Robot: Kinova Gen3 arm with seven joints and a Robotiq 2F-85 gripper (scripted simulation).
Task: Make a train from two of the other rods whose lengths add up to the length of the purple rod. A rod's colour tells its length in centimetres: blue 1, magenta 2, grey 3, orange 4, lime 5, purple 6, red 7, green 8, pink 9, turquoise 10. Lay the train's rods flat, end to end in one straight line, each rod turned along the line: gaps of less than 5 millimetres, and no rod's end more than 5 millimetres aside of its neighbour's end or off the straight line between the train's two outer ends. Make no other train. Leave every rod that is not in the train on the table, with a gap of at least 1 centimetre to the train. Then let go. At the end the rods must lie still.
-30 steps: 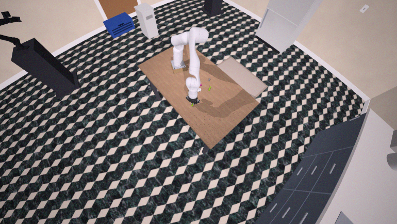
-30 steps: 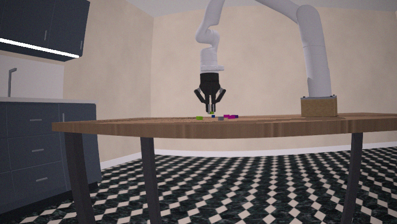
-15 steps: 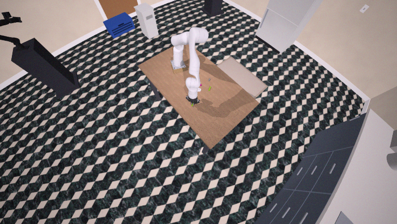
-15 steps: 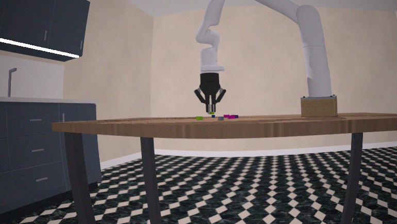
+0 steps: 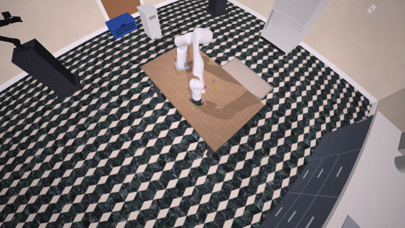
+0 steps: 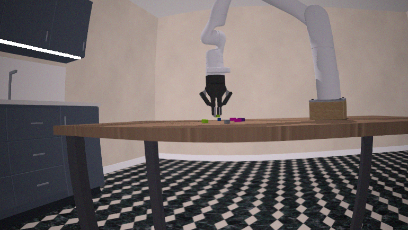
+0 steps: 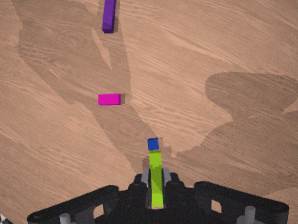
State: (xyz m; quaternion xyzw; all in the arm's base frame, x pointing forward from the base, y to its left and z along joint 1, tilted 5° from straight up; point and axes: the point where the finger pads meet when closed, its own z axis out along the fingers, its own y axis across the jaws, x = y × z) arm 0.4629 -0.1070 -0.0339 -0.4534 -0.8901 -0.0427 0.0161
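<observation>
Lime rod (image 5: 196,106) (image 6: 218,115) (image 7: 156,180) gripped by the hand (image 5: 196,105) (image 6: 216,115) (image 7: 156,178) (raised); blue rod (image 6: 219,119) (image 7: 153,144) on the table (image 5: 218,135) (image 6: 200,134) (image 7: 225,40).

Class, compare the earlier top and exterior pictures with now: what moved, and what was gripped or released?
Nothing visibly changed. The hand stays shut on a lime rod above the table. The blue rod, grey rod and other lime rod look unmoved.
</observation>
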